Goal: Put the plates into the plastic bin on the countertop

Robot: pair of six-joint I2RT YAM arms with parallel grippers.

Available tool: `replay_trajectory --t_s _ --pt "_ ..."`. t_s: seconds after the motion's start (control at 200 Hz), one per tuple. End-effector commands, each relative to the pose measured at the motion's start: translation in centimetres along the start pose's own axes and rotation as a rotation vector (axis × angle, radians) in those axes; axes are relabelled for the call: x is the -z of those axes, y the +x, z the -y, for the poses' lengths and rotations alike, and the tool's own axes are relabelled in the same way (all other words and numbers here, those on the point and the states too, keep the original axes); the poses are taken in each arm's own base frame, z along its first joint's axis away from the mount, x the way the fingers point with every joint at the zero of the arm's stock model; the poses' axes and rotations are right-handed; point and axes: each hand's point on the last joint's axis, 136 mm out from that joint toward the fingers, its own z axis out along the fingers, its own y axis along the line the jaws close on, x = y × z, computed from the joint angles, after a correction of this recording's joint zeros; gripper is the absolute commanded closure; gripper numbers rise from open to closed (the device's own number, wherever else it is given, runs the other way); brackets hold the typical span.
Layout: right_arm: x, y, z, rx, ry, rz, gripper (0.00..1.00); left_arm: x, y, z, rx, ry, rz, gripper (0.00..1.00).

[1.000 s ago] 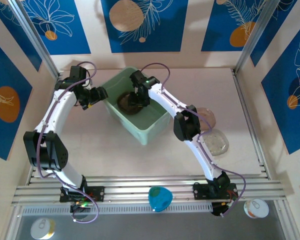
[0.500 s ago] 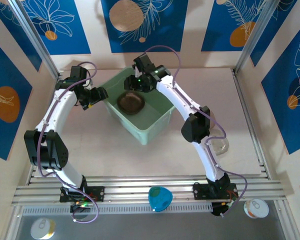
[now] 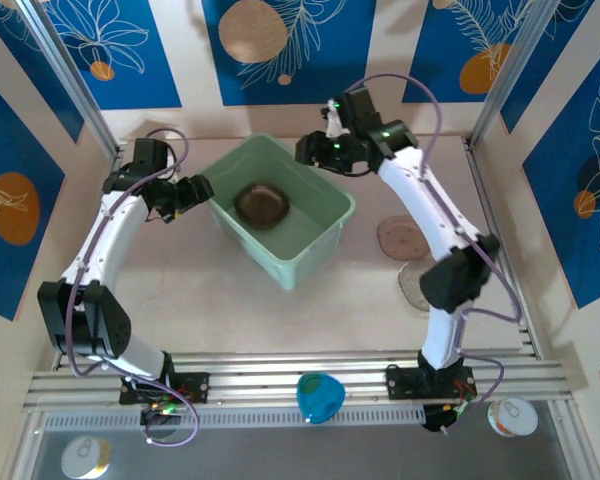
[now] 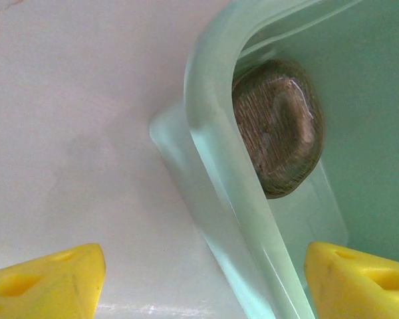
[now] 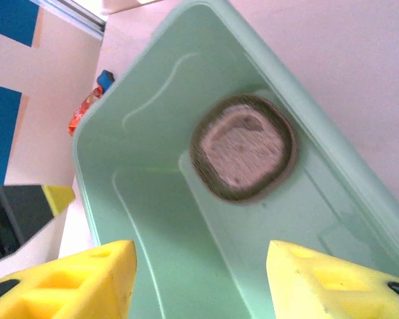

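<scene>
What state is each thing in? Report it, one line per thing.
Pale mint-green rectangular plastic bin: upright on the beige countertop.
Brownish round plastic plates: flat on the bin floor.
Pinkish round plastic plate: flat on the countertop, outside bin.
Clear round plastic plate: on countertop, partly behind right arm.
Left end effector: open, straddling the bin wall.
Right end effector: open, empty, above bin.

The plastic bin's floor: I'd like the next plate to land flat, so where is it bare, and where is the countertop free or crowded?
Bare bin floor lies between the stacked plates and the near-right wall. The countertop is free between bin and front rail. Crowded: the left gripper at the bin's left corner, two loose plates right of the bin.
</scene>
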Motion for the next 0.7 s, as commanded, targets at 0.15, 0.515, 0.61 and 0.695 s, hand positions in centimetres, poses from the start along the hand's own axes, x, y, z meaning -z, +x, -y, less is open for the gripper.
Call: replay_trajectory --t_s 0.15,0.515,0.61,0.695 --pt "6.5 5.9 11.2 -0.234 0.179 -0.023 0.45 1.3 1.3 0.9 0.014 0.07 0.044 0.21" --pt "8.6 10.5 28.2 -0.431 0.429 -0.031 0.44 2.1 2.2 2.3 -0.012 0.098 0.054 0.21" --pt "7.8 10.7 31.5 -0.471 0.455 -0.081 0.44 2.1 2.3 2.5 -0.012 0.101 0.053 0.21" --pt "7.2 10.7 34.1 -0.496 0.496 -0.111 0.44 2.1 2.4 2.7 -0.012 0.101 0.057 0.21"
